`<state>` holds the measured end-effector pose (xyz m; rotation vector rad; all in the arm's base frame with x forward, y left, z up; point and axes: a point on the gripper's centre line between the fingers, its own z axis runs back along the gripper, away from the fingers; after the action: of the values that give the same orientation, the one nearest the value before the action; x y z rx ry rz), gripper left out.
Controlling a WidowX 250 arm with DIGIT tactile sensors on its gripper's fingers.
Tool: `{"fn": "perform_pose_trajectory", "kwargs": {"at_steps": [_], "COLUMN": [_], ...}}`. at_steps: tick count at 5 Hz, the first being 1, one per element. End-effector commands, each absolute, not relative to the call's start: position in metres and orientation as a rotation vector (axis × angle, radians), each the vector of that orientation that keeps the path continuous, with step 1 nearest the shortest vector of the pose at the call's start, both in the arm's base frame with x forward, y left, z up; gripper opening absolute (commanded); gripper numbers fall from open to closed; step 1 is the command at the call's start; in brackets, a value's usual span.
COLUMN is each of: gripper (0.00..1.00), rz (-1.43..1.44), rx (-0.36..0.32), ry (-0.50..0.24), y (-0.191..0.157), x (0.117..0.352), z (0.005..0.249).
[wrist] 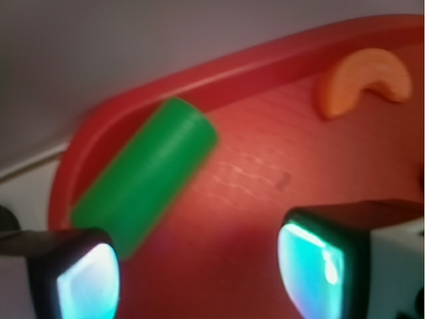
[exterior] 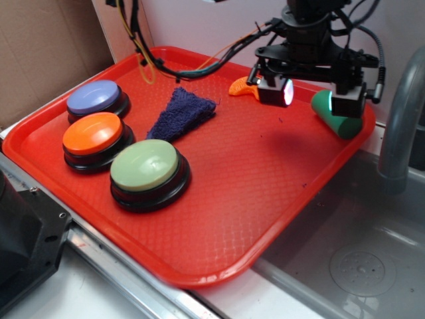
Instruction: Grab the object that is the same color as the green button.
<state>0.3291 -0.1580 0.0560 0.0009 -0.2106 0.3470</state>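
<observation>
The dark-green cylinder lies on its side at the far right corner of the red tray, against the rim. In the wrist view the cylinder lies slanted ahead of the left fingertip. My gripper hovers above the tray with both lit pads spread wide and nothing between them; the left finger stands just in front of the cylinder. In the wrist view the gripper shows only bare tray between its pads. The pale-green domed button sits at the tray's front left.
An orange button and a lavender button stand at the left. A dark blue cloth lies mid-tray. An orange wedge slice lies at the back, also in the wrist view. Cables hang at the back. A metal sink and faucet are right.
</observation>
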Motion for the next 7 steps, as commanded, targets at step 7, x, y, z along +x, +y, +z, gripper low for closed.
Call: {"fn": "perform_pose_trajectory", "kwargs": {"at_steps": [7], "gripper": [1.0], "rz": [0.307], "rx": [-0.139], "ry": [-0.324], "y": [-0.134], "x": [0.292], "z": [0.129]}}
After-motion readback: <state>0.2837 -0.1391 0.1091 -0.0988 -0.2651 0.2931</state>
